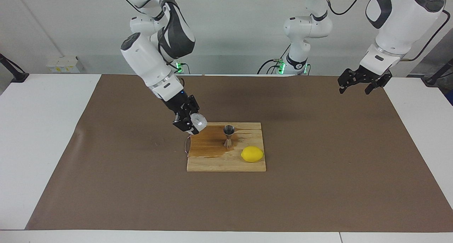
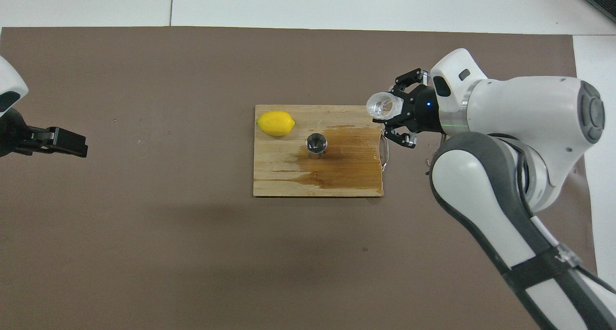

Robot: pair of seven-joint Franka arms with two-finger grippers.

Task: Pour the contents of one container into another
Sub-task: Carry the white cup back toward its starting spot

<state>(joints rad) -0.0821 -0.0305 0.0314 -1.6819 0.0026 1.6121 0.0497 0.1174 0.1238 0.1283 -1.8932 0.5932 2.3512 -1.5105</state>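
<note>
2 big robot arms, both made of smooth white shells w/ round fat joints. Dark grey patches sit on the joints, and the caps at the ends are dark grey circles w/ rings in them. The right arm (image 1: 155,64) has a dark grey band w/ small white letters, plus a thin silver ring near the wrist. The left arm (image 1: 396,27) has thin black cables that loop off it. Each base glows w/ a little green light. The right gripper (image 2: 391,109) is black, bony, made of small links, w/ a tiny blue light. The left gripper (image 1: 362,80) is black & claw-like too.
</note>
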